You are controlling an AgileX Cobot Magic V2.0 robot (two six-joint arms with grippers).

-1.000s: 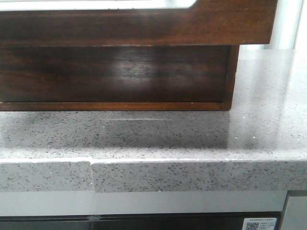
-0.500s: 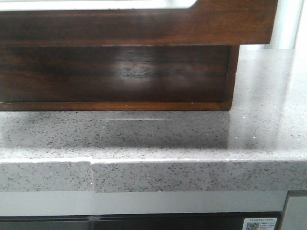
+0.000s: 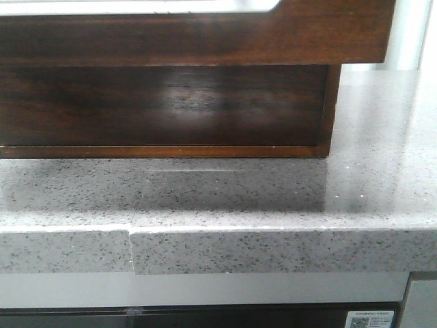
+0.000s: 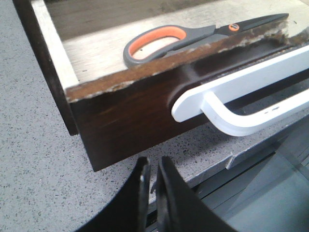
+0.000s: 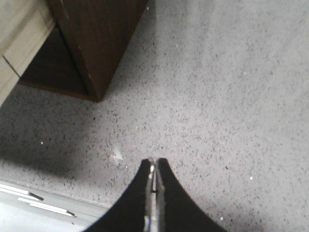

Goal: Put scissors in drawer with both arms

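The drawer (image 4: 130,111) is pulled out, a dark brown glossy front with a white bar handle (image 4: 241,92). The scissors (image 4: 164,41), orange and grey handles with dark blades, lie flat inside it on the pale floor, just behind the front. In the front view the drawer front (image 3: 205,37) fills the top, its pale handle along the upper edge. My left gripper (image 4: 153,164) hangs in front of and below the drawer front, jaws nearly together, empty. My right gripper (image 5: 154,162) is shut and empty over the counter. Neither gripper shows in the front view.
The speckled grey stone countertop (image 3: 273,198) carries the dark wooden cabinet body (image 3: 164,106), whose corner (image 5: 96,43) stands ahead of my right gripper. The counter's front edge (image 3: 205,249) has a seam; a grey cabinet front lies below.
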